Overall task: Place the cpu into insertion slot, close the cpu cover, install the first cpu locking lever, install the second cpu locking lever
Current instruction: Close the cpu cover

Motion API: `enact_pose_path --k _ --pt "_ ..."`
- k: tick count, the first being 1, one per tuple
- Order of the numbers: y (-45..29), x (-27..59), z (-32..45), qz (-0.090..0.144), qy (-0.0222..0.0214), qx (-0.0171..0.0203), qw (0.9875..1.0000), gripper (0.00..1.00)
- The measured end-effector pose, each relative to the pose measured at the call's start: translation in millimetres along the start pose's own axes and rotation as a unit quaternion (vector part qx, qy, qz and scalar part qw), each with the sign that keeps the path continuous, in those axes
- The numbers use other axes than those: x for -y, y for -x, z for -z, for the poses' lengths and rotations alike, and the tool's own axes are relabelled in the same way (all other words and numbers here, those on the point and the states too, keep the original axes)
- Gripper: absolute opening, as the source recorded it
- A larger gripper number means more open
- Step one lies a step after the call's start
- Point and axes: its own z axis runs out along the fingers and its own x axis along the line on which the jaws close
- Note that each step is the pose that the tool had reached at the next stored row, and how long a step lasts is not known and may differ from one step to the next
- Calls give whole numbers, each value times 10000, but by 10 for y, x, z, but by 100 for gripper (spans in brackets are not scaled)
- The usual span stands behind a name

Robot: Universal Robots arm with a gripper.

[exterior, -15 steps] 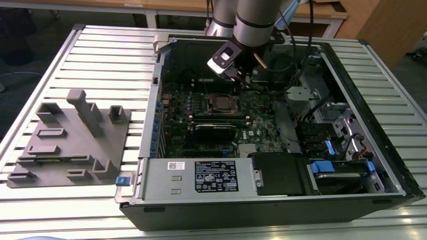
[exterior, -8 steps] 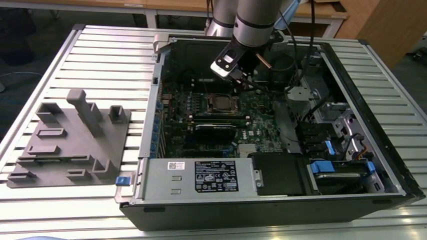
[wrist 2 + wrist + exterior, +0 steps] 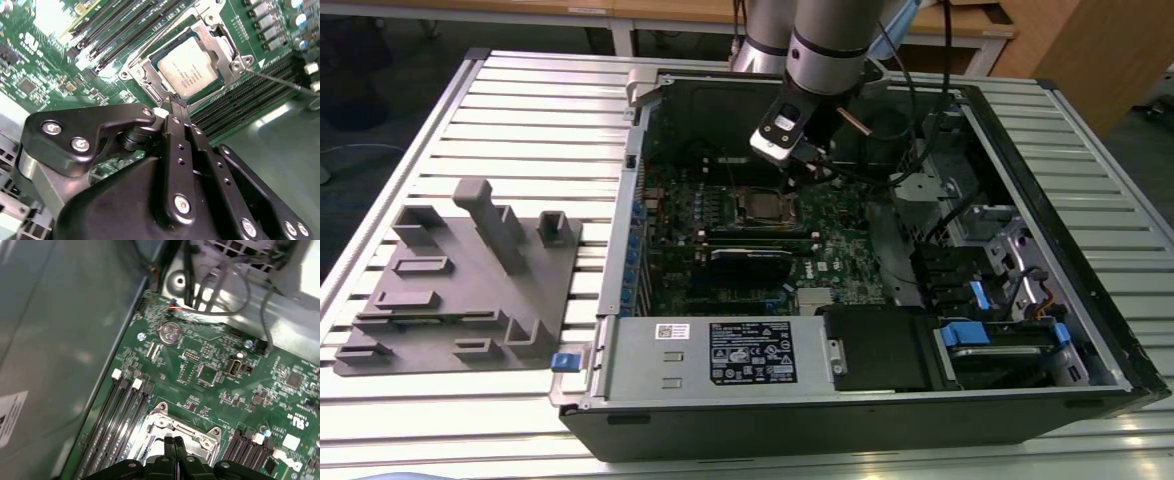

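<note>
Computer case (image 3: 854,430) lies open on slatted surface (image 3: 520,110). Hand (image 3: 177,101): fingers pressed together, nothing between them, tip just beside socket's near edge. Cpu (image 3: 187,67) seated in socket, mid-motherboard (image 3: 45,65). Cpu cover (image 3: 222,50) down over its margins. Thin lever (image 3: 270,78) juts off socket corner, judged unlatched. Step judged lever locking. Recommendation: press with closed tip, guide lever under catch, keep off memory slots (image 3: 120,25).

An open black metal computer case (image 3: 1067,395) lies on the slatted pale metal bench (image 3: 520,120). Inside it, the small square silver-grey cpu (image 3: 758,206) sits on the green motherboard (image 3: 720,270). The dark hand (image 3: 809,172) of the silver arm (image 3: 834,40) hangs just beside the cpu, toward the exterior view's right. A grey plastic fixture block (image 3: 454,280) stands on the bench at the exterior view's left.
</note>
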Motion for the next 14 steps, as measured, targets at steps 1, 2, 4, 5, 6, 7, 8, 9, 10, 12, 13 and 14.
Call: enact_pose_path --k 1,2,4,5,6,7,8,9,10,12,13,14 --pt "0 0 -1 86 -5 1 10000 11" --pt "0 0 -4 181 -9 1 9998 11" --pt "0 0 -7 361 -18 3 9993 11" --pt "1 0 -9 453 -23 4 9990 11" --pt "1 0 -10 540 -27 4 9985 11" --pt "1 0 -12 630 -32 5 9980 11" --pt "1 0 -14 722 -37 6 9974 11" --pt "1 0 -15 812 -41 6 9967 11" --pt "1 0 -17 906 -46 7 9959 11" --pt "1 0 -20 1084 -55 8 9941 11" --pt "1 0 -21 1172 -60 9 9931 11" --pt "1 0 -22 1260 -64 9 9920 11"
